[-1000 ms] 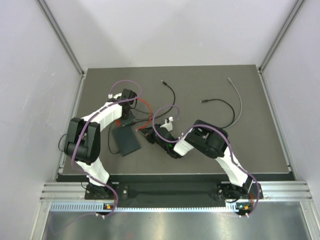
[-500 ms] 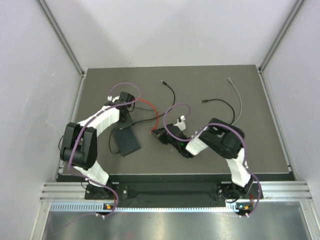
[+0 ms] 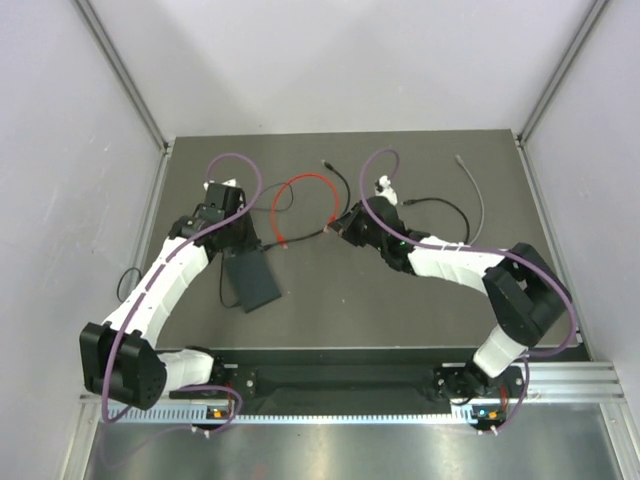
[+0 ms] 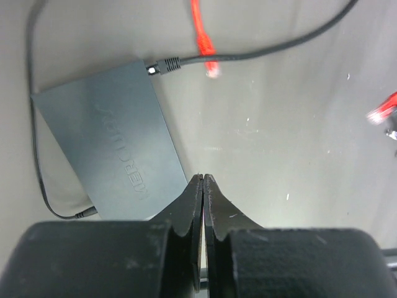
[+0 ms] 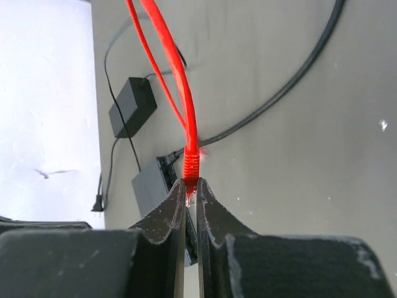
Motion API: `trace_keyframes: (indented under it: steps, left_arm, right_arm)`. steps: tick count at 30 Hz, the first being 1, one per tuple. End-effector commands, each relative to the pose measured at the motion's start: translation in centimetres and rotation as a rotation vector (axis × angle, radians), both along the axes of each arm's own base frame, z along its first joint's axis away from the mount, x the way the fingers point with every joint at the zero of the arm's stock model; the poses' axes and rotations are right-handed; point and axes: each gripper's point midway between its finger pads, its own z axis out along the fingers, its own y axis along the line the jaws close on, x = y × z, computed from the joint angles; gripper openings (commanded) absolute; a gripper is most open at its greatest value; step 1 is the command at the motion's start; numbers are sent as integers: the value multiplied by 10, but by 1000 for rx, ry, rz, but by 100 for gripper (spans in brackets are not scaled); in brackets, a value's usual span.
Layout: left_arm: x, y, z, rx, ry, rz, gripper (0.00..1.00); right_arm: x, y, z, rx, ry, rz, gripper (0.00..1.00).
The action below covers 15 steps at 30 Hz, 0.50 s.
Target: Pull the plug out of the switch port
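As the top view is showing, switch: lying flat on the table, left of centre, with no red lead running into it.
Top view, red cable: looping over the table beyond the switch, with one end lying free just right of the left end effector.
Top view, right end effector: hovering well apart from the switch and gripping the cable's other end.
Left wrist, left end effector: fingers pressing together on nothing, tips hanging over the switch's edge.
Left wrist, switch ports: a black lead is sitting in the far corner. A loose red plug is lying on the table just beside that corner, not inserted.
Right wrist, right end effector: clamping tight on the held red plug, with the cable rising away from it.
Right wrist, adapter brick: lying far off near the table's edge, playing no part.
Progress: judging by the clear gap between the held red plug and the switch, the pull is looking done.
Remaining: apparently only lowering the held red plug and letting go.
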Motion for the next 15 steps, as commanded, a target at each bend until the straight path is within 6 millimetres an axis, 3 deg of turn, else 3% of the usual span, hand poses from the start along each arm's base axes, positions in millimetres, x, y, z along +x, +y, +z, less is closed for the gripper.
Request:
trace_keyframes:
  steps: [1,3,5,6,8,11,15]
  left_arm:
    - [-10,-2,-3,-9,10,-44,4]
    - [-14,-5,-6,-21,18,-56,4]
    - [-14,-7,-8,-31,13,-76,4]
    - [-14,-8,-8,-35,16,-84,4]
    - [-15,-9,-9,-33,21,-100,4]
    - [-17,-11,-14,-38,42,-111,4]
    - [-24,-19,-20,-89,59,-123,4]
  right_arm:
    - [-1,-7,46,-44,-74,58,0]
    - [0,-15,54,-19,-74,50,0]
    - [0,-24,75,46,-106,47,0]
    - [-2,-29,73,57,-99,44,0]
    - [-1,-45,97,114,-135,29,0]
    - [4,-72,115,182,-155,-16,0]
    - [26,-122,125,296,-175,-147,0]
